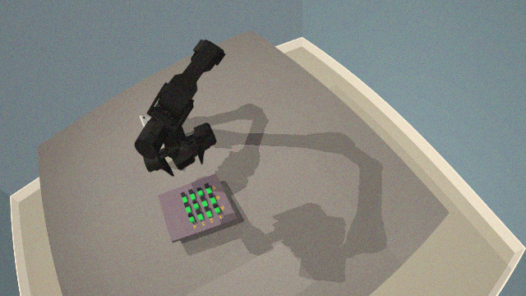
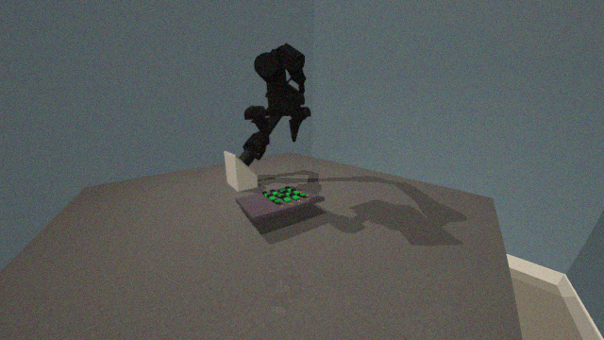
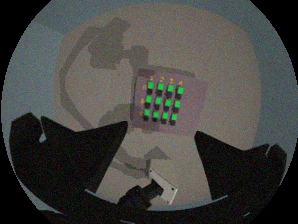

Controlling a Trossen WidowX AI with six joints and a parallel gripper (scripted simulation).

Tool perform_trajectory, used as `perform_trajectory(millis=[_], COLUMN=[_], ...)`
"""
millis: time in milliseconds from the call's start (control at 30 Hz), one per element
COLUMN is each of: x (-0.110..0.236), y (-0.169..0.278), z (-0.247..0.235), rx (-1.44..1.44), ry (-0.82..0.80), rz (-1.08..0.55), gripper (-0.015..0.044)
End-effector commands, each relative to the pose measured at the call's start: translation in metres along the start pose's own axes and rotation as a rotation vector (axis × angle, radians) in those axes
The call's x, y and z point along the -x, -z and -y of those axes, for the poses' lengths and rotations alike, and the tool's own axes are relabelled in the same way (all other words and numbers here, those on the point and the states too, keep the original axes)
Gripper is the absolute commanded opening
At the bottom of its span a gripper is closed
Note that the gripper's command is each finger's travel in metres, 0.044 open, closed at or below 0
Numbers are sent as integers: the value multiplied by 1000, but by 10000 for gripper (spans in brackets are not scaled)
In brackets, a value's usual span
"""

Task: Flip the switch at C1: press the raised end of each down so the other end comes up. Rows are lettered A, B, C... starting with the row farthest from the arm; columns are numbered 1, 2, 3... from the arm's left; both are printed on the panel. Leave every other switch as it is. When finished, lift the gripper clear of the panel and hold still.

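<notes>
Gripper (image 3: 154, 145) hanging open, empty, above the switch panel (image 1: 177, 222) mid-desk; approach step; next needing descent onto C1.

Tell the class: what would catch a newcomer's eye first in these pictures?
The bright green switches on the mauve panel lying on the grey table. Next, the black arm raised above it, its gripper open and empty, throwing a long shadow across the table.

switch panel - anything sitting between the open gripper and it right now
Nothing visible does. The gripper hangs open and empty in the air above the table, and only open space separates its fingertips from the purple switch panel in all three views.
</notes>
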State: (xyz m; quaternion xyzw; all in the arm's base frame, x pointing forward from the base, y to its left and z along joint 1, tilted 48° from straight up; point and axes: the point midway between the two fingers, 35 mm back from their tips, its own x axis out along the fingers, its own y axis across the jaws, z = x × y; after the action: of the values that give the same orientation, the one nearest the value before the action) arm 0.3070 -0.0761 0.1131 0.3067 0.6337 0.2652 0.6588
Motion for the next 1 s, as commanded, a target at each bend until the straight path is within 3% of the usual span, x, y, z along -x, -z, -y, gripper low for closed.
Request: perform_trajectory(millis=[0,367,467,667,967], x=[-1,-83,-88,-121,-133], y=[0,47,51,51,51], z=[-1,-33,-35,-34,-34], rx=[0,-14,-15,-14,-14], ry=[1,17,17,16,15], rz=[0,10,11,36,38], gripper=[374,85,6,0,0])
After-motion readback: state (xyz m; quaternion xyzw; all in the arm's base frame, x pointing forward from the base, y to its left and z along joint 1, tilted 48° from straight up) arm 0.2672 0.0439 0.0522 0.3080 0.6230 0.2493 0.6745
